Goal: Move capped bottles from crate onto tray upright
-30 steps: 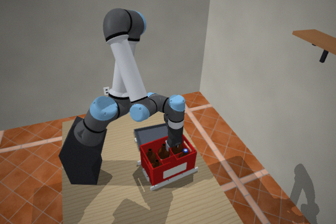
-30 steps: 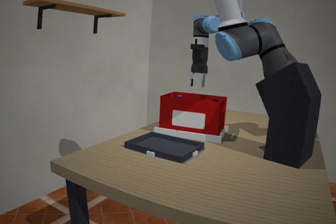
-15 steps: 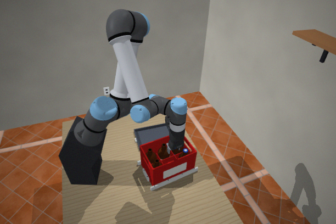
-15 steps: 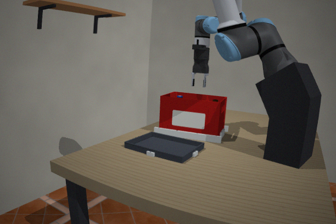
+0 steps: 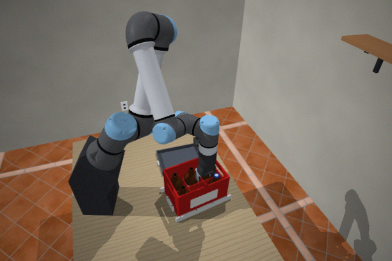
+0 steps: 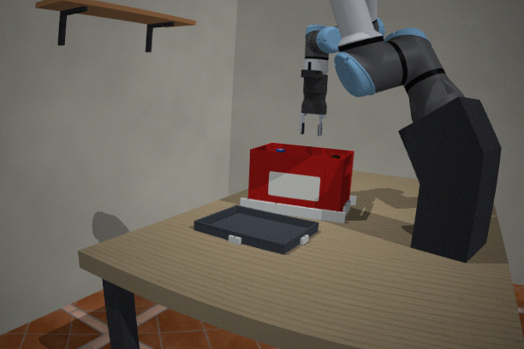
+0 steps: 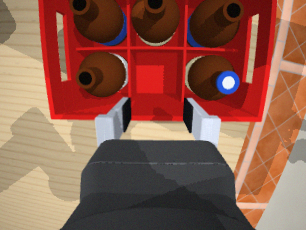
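A red crate (image 5: 182, 200) (image 6: 259, 169) stands on the wooden table. It holds several brown bottles. One bottle has a blue and white cap (image 5: 216, 175) (image 6: 280, 150) (image 7: 228, 82) and stands in the corner compartment. The other bottles (image 5: 191, 174) (image 7: 99, 15) have open dark mouths. One middle compartment (image 7: 151, 81) is empty. The dark grey tray (image 5: 179, 157) (image 6: 265, 246) lies empty beside the crate. My gripper (image 6: 310, 131) (image 7: 157, 108) is open and empty. It hangs a little above the crate's rim, beside the empty compartment, with the capped bottle off to one side.
The crate rests on a white base frame (image 5: 205, 208) (image 6: 291, 211). The robot's black pedestal (image 5: 94, 184) (image 6: 454, 178) stands on the table next to the crate. A wall runs close behind the crate. A wooden shelf (image 6: 111, 11) hangs high on the side wall.
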Controlling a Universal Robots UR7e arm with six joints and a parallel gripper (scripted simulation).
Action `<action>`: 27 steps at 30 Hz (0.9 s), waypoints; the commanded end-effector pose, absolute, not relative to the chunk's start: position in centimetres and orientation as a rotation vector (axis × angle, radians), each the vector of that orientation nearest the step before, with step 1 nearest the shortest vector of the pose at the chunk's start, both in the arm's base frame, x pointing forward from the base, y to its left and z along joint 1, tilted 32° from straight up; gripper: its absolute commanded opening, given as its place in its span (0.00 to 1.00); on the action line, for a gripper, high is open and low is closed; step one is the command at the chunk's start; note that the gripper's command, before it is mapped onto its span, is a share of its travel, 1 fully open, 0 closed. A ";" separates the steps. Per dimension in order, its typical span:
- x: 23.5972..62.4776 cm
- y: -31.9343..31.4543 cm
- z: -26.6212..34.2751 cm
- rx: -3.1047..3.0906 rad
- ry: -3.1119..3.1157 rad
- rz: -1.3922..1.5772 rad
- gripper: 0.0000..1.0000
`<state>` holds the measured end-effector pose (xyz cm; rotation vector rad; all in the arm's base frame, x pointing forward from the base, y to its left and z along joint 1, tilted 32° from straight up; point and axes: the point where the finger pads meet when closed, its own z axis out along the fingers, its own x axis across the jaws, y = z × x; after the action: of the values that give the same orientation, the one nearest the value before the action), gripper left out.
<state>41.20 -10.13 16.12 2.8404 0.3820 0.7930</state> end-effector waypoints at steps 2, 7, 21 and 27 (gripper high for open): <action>41.3 -10.6 16.2 2.840 0.382 0.794 1.00; 41.3 -10.8 16.3 2.841 0.382 0.794 1.00; 41.2 -10.5 16.2 2.840 0.383 0.794 1.00; 41.3 -10.5 16.2 2.840 0.382 0.794 1.00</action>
<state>41.25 -10.54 16.16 2.8414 0.3819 0.7930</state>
